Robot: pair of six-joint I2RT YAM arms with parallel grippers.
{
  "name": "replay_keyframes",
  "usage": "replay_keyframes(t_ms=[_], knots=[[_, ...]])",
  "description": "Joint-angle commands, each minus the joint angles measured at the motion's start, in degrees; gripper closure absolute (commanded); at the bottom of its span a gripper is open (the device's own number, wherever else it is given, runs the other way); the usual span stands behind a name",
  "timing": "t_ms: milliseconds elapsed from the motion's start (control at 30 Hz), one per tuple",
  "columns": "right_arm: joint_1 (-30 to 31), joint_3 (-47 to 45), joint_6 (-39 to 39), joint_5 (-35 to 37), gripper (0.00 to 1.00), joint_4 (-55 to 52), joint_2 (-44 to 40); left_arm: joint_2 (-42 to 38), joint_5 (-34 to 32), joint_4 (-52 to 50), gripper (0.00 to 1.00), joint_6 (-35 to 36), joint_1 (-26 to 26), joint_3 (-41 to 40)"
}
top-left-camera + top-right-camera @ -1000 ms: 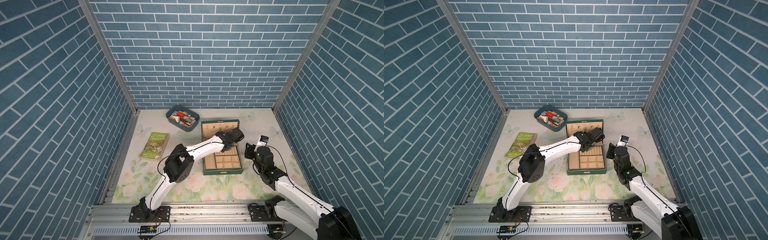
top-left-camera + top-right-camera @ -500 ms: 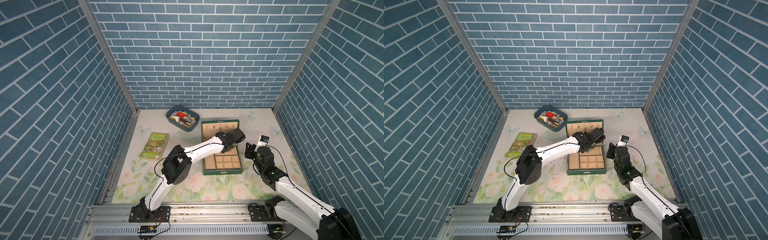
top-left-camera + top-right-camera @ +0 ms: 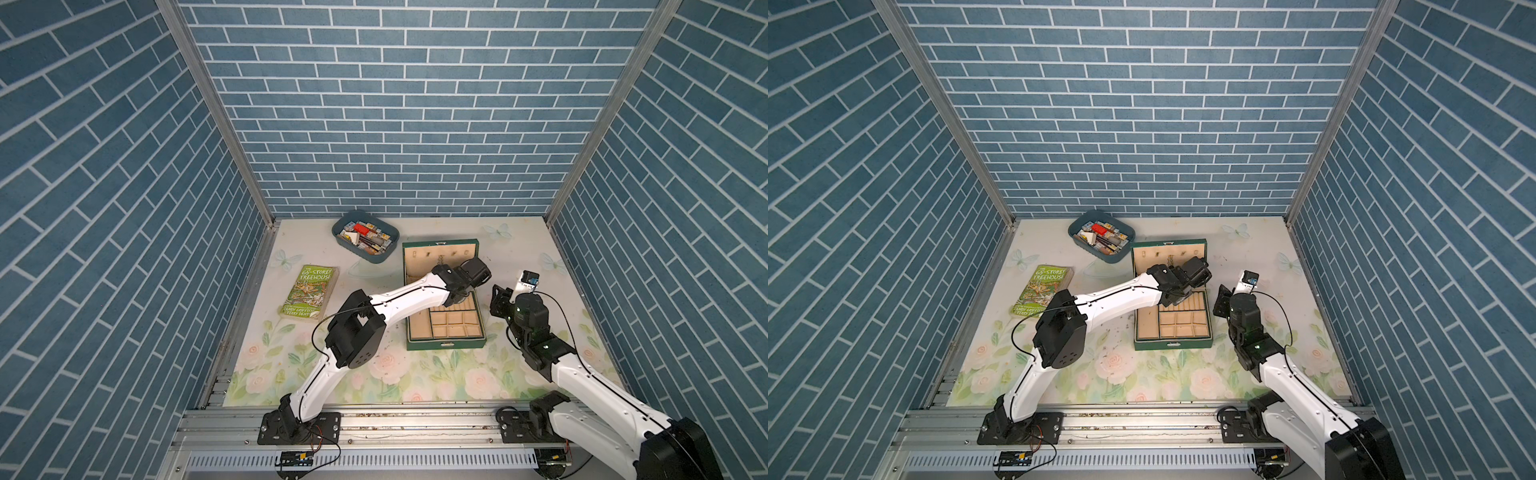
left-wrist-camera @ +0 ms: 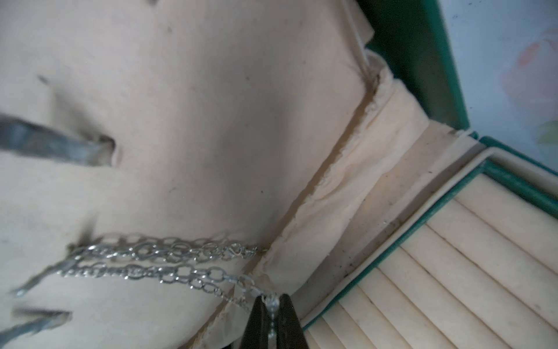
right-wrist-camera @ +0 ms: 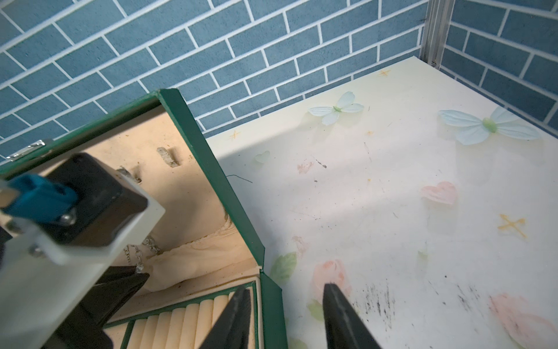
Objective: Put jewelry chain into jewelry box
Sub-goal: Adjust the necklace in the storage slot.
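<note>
The left arm stretches across the open jewelry box (image 3: 446, 332), its left gripper (image 4: 270, 320) pinched tight on the jewelry chain (image 4: 157, 260), which drapes against the beige lid lining. The right gripper (image 5: 287, 317) hovers just beside the box, its jaws apart, holding nothing.

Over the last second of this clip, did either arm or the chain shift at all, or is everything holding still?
Nothing visibly changed. The left tool stays shut on the chain inside the open lid of the jewelry box, and the right tool still waits open beside the box's right edge. The book and bin lie as before.
</note>
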Motion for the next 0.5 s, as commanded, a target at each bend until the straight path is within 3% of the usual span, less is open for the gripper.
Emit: replay_keyframes(t_ms=[0,467], knots=[[-0.3,0.8,-1.1,1.0,0.56,0.6,-0.6,-0.8,-1.1,-0.8,1.00,-0.5,-0.4,2.2],[-0.3,0.9,-1.1,1.0,0.56,0.4,-0.8,-3.0,-1.5,-1.0,1.00,-0.5,-1.1,2.3]])
